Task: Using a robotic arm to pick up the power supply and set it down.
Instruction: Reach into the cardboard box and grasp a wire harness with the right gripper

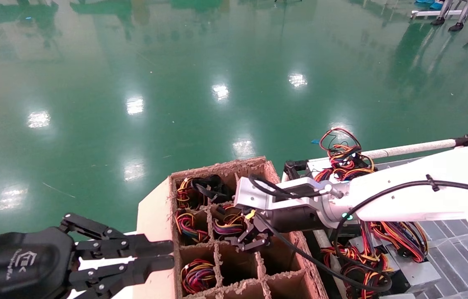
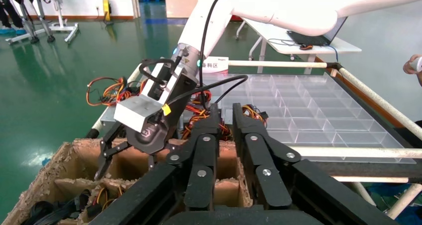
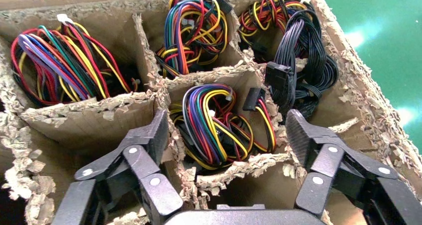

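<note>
A cardboard box (image 1: 217,166) is split into cells, and several cells hold looped bundles of coloured wires. In the right wrist view one power supply (image 3: 219,128) shows only as a wire loop with a black plug; its grey body is hidden down in the cell. The white robotic arm (image 1: 404,195) reaches over the box. My right gripper (image 3: 229,130) is open wide just above that cell, one finger over each side wall, holding nothing. It appears in the head view as well (image 1: 254,241). My left gripper (image 1: 169,256) hovers at the box's near left side, slightly open and empty.
A bin (image 1: 425,272) to the right of the box holds more grey boxes with tangled wires (image 1: 344,160). A clear plastic compartment tray (image 2: 308,105) lies beyond it, edged by a white bar (image 1: 408,148). Green floor surrounds the box.
</note>
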You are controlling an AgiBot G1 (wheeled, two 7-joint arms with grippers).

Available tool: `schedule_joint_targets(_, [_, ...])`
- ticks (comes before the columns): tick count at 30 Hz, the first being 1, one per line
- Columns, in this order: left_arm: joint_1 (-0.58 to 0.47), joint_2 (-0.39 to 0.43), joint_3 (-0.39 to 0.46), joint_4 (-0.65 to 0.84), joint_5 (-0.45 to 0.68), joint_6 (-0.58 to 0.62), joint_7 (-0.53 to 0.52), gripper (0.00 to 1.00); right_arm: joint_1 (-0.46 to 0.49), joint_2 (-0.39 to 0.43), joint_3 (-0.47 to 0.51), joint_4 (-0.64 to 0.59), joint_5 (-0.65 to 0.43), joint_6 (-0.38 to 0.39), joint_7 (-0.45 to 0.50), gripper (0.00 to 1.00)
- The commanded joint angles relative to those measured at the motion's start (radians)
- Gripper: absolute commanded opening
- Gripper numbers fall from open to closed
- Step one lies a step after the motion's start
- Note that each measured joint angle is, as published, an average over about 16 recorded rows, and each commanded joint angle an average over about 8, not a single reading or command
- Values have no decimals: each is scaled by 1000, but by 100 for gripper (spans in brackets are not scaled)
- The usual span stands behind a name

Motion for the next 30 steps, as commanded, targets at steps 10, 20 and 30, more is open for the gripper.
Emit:
schedule_joint_targets(10, [0,0,0,0,0,0,0,100,3,-16,-15,-14,-26,4,19,0])
schedule_joint_targets(20, [0,0,0,0,0,0,0,100,-3,-18,-23,-24,-38,5,28,0])
schedule_joint_targets(30, [0,0,0,0,0,0,0,100,1,-11,-21,-27,-34,-3,30,0])
